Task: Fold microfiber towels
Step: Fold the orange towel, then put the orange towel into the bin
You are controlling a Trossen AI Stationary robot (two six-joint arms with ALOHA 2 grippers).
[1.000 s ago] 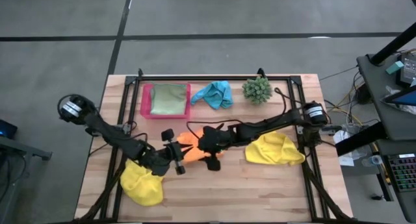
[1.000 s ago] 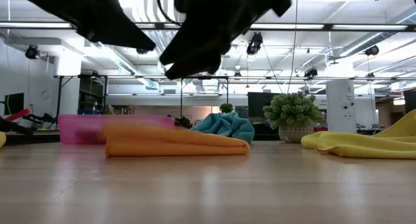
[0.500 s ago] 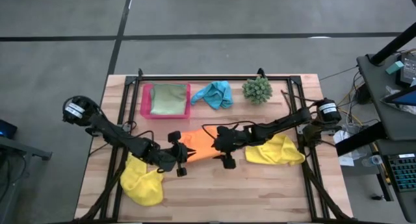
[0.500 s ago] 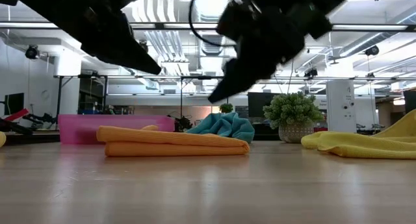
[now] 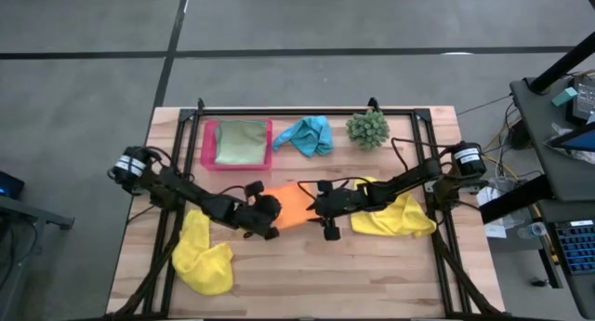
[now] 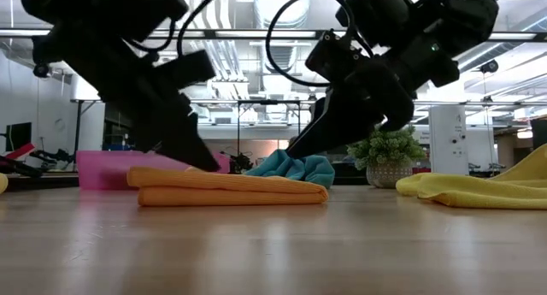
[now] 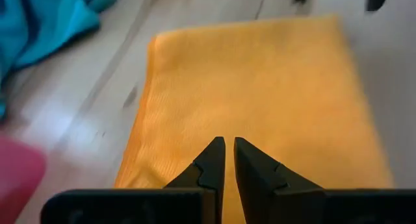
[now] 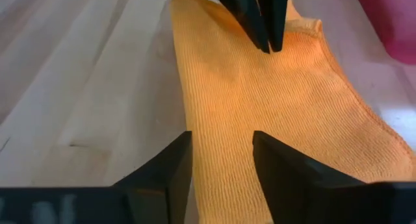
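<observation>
The left gripper (image 7: 229, 160) has its jaws together, nearly touching, empty, tips low over the orange towel (image 5: 290, 206) at its left end; in the low view that gripper (image 6: 198, 161) comes down onto the towel's top surface. The right gripper (image 8: 221, 160) has its jaws apart, a gap between the two dark fingers, over the opposite, right end of the same towel, holding nothing; the low view shows the right gripper (image 6: 299, 148) just above the cloth near its right end. The two grippers face each other across the towel.

The orange towel lies folded flat at the middle of the bench (image 5: 372, 274), two layers showing at its edge in the low view. Its long axis runs left to right across the bench, tilted slightly, right end a little farther back.

Around it: one yellow towel (image 5: 206, 255) lies crumpled at the front left under the left arm, and a second yellow towel (image 5: 395, 214) lies loosely at the right, partly under the right arm. At the back of the bench a pink tray (image 5: 210, 144) holds the light green towel (image 5: 240, 140), folded flat. Beside it lies the turquoise towel (image 5: 308, 134), bunched up, and further right the spiky green plant ball (image 5: 368, 127).
</observation>
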